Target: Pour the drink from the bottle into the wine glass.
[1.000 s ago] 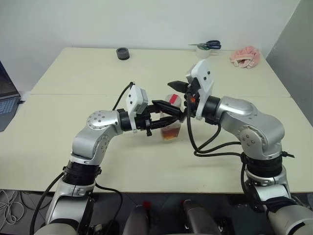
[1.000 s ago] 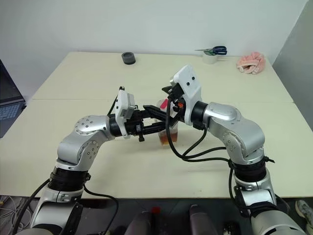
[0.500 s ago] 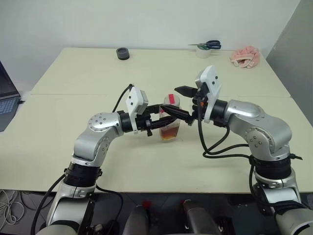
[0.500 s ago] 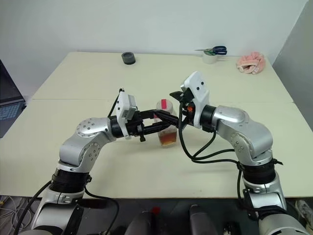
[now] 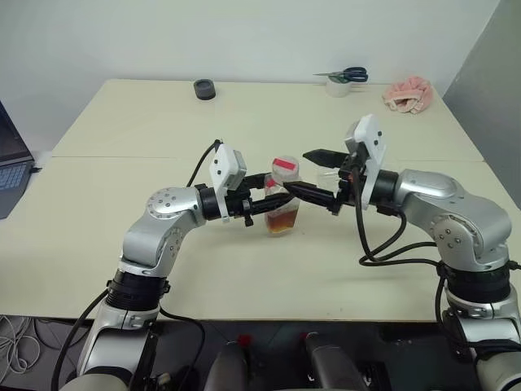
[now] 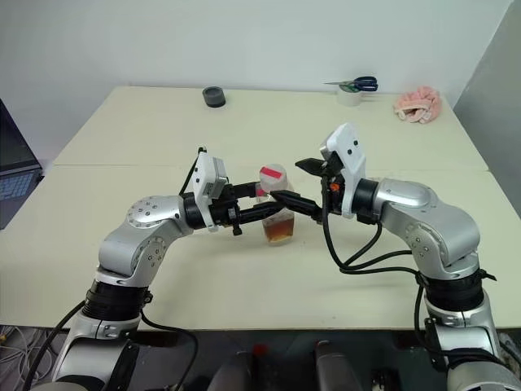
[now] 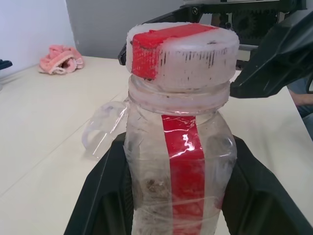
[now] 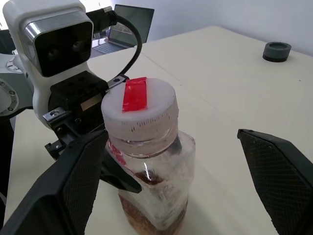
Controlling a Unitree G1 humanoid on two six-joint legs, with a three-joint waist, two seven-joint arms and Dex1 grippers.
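Left eye view: the left tool [image 5: 273, 198] is clenching the bottle [image 5: 283, 198] around its body, holding it upright at the middle of the surface [image 5: 122, 138]. The right tool [image 5: 313, 173] is standing fully released just right of the bottle, one finger beside the cap [image 5: 285, 165] and one lower, near the bottle's shoulder; I cannot tell whether either touches. The drink [image 5: 282, 222], amber-brown, is sitting low in the bottle. At the far edge are lying a dark round object [image 5: 204, 89], scissors [image 5: 348, 76] on a tape roll, and a pink cloth [image 5: 407, 93]. A laptop [image 5: 10, 163] is showing at the left.

Left wrist view: the black fingers [image 7: 105, 188] are gripping both sides of the clear plastic body, which is carrying a red vertical strip [image 7: 186, 166].

Right wrist view: textured black fingers [image 8: 276, 166] are flanking the bottle, well apart from each other.
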